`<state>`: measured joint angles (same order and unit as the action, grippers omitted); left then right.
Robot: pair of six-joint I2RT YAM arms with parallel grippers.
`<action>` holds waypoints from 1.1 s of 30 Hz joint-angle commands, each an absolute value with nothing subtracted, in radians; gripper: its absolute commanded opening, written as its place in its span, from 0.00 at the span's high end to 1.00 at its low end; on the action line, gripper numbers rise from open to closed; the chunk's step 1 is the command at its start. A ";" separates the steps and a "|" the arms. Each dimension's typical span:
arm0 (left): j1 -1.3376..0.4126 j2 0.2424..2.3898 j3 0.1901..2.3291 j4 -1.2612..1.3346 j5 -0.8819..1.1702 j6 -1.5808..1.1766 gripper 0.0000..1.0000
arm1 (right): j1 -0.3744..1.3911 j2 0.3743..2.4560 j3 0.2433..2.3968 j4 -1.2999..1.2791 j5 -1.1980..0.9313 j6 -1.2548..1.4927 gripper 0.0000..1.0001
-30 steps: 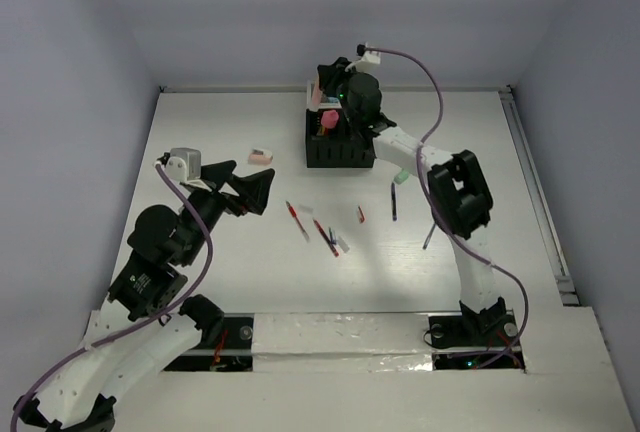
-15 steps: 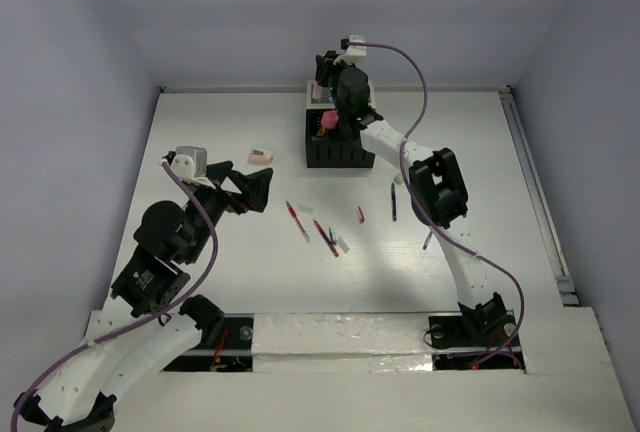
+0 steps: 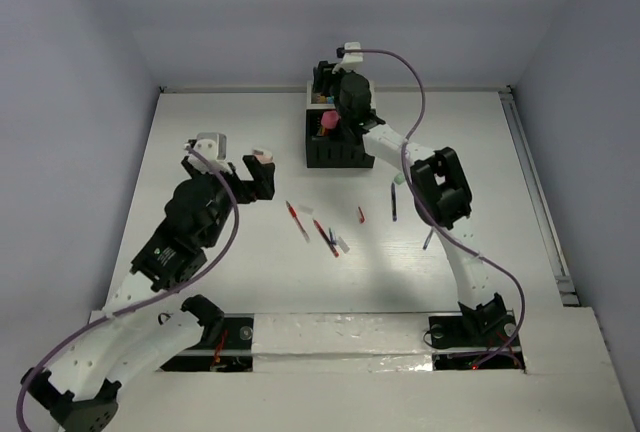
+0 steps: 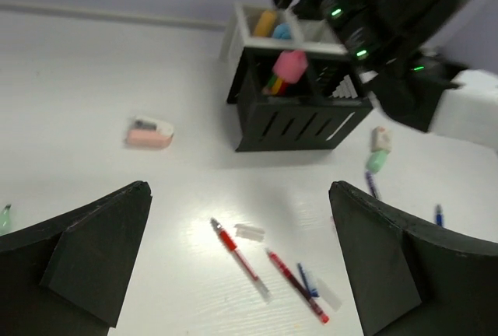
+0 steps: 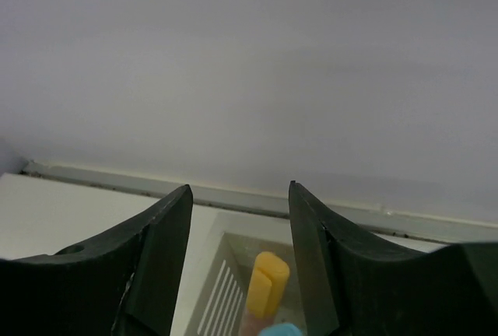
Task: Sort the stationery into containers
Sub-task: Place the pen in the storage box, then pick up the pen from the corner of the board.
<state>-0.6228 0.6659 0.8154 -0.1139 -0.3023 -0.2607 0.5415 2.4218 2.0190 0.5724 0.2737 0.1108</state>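
The containers, a black box (image 3: 338, 147) and a white box (image 3: 318, 95) joined behind it, stand at the back middle of the table. My right gripper (image 5: 240, 188) hovers open over the white box (image 5: 226, 289), above an orange marker (image 5: 267, 281) standing in it, clear of both fingers. In the left wrist view a pink marker (image 4: 289, 64) sticks out of the black box (image 4: 296, 114), and orange (image 4: 264, 21) and light blue (image 4: 282, 31) markers stand in the white one. My left gripper (image 3: 245, 180) is open and empty above two red pens (image 4: 237, 254) (image 4: 299, 285) on the table.
A pink chunky piece (image 4: 149, 134) lies left of the boxes. A blue pen (image 3: 393, 202), a short red piece (image 3: 361, 214), a green-capped bit (image 3: 398, 180) and a dark pen (image 3: 428, 240) lie right of centre. A small white bit (image 4: 250, 232) rests beside the red pens.
My right gripper sank lower over the white box and its jaws widened. My left arm swung forward and right, toward the pink piece and pens.
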 commanded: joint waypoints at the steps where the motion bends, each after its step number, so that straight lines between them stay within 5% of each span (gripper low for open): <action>1: -0.612 0.736 0.876 -0.173 -0.403 -0.293 0.01 | 0.532 2.266 1.985 0.624 0.204 0.084 0.41; 6: -0.488 0.885 0.982 -0.369 -0.474 -0.328 0.01 | 0.532 2.073 1.794 0.611 0.149 0.115 0.40; 10: -0.226 0.954 0.986 -0.452 -0.312 -0.264 0.06 | 0.532 1.858 1.583 0.551 0.094 0.216 0.40; 19: -0.062 1.225 0.914 -0.413 -0.419 -0.279 0.11 | 0.532 1.491 1.174 0.482 -0.037 0.402 0.40; 33: 0.107 1.661 0.999 -0.293 -0.301 -0.164 0.15 | 0.532 1.312 1.031 0.407 -0.063 0.345 0.40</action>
